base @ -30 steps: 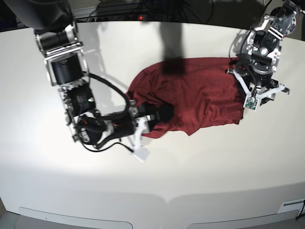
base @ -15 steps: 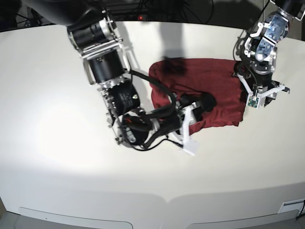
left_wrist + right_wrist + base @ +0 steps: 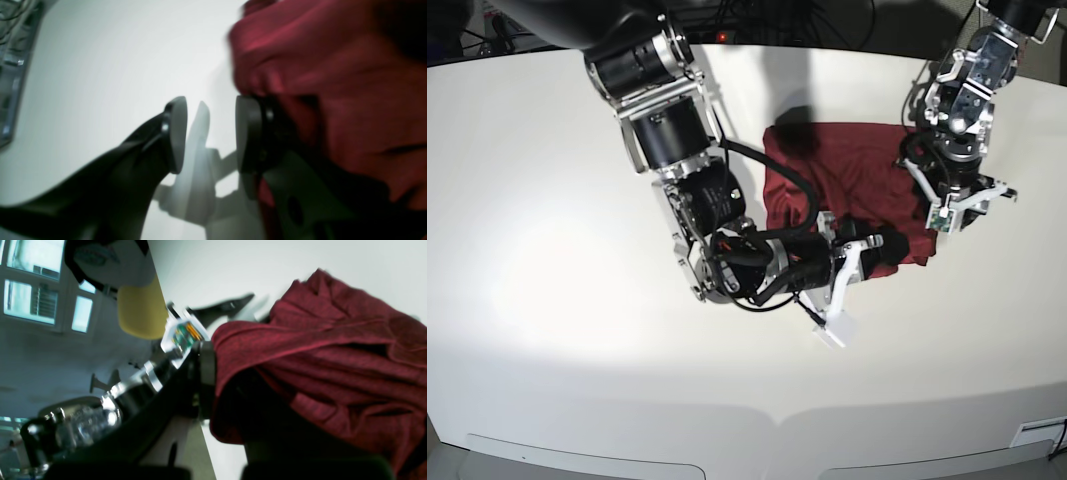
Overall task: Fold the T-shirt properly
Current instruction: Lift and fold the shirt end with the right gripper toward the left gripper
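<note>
The T-shirt (image 3: 852,185) lies bunched on the white table (image 3: 547,300), toward the far right of the base view, between your 2 arms, with 1 side drawn over onto the rest so that it sits in a thick, uneven stack of layers. Expect it to handle as thin, soft, light cloth: it will drape and sag from whatever point you lift, slide easily over the smooth tabletop, and wrinkle rather than hold a crease, so it probably needs smoothing after each fold. Take it at a hem, a seam or a corner, where the doubled fabric gives the pads something to bite; a pinch in the middle of a panel would likely gather several layers at once. Your right gripper (image 3: 867,245) is closed on a fold of the T-shirt at its near edge, and the right wrist view shows red cloth (image 3: 317,373) spilling over 1 finger (image 3: 206,380). Your left gripper (image 3: 210,133) stands parted with nothing between its pads, just beside the garment's right edge (image 3: 327,86); whether its right-hand pad (image 3: 248,133) actually touches the cloth is too blurred to tell. Count 1 garment, 2 arms and 2 grippers, and no other loose object is visible on the table.
</note>
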You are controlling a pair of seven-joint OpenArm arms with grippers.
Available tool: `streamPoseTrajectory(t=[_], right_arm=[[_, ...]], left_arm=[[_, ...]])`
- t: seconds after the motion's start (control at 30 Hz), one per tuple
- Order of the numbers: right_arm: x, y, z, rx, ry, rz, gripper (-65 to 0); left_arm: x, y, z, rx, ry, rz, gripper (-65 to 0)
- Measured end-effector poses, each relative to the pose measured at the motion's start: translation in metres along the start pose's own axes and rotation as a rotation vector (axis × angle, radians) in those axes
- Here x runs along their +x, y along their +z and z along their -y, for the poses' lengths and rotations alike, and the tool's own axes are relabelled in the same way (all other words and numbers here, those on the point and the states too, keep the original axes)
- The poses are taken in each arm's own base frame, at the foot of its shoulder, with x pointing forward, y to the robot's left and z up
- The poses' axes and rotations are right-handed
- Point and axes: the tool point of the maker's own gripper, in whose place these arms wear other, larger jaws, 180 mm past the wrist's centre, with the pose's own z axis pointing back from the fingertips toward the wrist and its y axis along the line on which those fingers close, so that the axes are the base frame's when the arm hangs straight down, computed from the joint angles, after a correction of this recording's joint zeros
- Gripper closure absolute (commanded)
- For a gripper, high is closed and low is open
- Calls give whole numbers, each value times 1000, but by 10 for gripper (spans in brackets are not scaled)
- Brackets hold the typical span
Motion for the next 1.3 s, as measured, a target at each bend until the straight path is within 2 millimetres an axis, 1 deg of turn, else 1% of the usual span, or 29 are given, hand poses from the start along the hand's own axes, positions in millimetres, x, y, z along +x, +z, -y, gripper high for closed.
streamPoseTrajectory(t=[0.1, 0.17, 0.27, 0.33, 0.43, 0.6, 0.67, 0.77, 0.83, 0.97, 1.03, 1.07, 1.13, 1.2, 1.27, 1.3], right_arm=[[-1, 0, -4, 26, -26, 21, 0], [0, -1, -10, 59, -42, 38, 0], [1, -6, -15, 76, -35, 40, 0], [1, -13, -22, 93, -23, 40, 0], [-4, -21, -27, 97, 4, 19, 0], [-4, -33, -24, 36, 65, 18, 0], [-3, -33, -24, 37, 66, 20, 0], [-5, -34, -26, 47, 66, 18, 0], [-5, -35, -28, 54, 71, 16, 0], [-6, -36, -29, 58, 71, 11, 0], [-9, -36, -29, 55, 74, -3, 0], [-12, -36, -28, 51, 76, -19, 0], [-20, -38, -30, 60, 73, -43, 0], [-23, -40, -31, 64, 70, -46, -1], [-20, -39, -31, 63, 74, -36, -192], [-17, -39, -31, 63, 75, -31, -276]], left_arm=[[15, 1, 25, -53, 38, 42, -244], [17, 1, 30, -65, 42, 53, -244], [17, 1, 29, -69, 47, 52, -244], [16, 1, 30, -72, 55, 49, -244], [16, 1, 31, -75, 67, 45, -244], [16, 3, 30, -69, 52, 18, -244], [15, 7, 26, -71, 22, -2, -244], [15, 16, 20, -90, 26, -34, -244], [18, 23, 10, -70, 40, -48, -244], [18, 31, -13, -25, 16, -71, -244], [14, 32, -31, 19, -4, -83, -244], [12, 33, -43, 56, -9, -85, -244], [10, 33, -60, 87, -35, -93, -244], [9, 34, -66, 96, -46, -94, -244], [8, 34, -65, 94, -47, -95, -245], [8, 34, -65, 94, -47, -95, -244]])
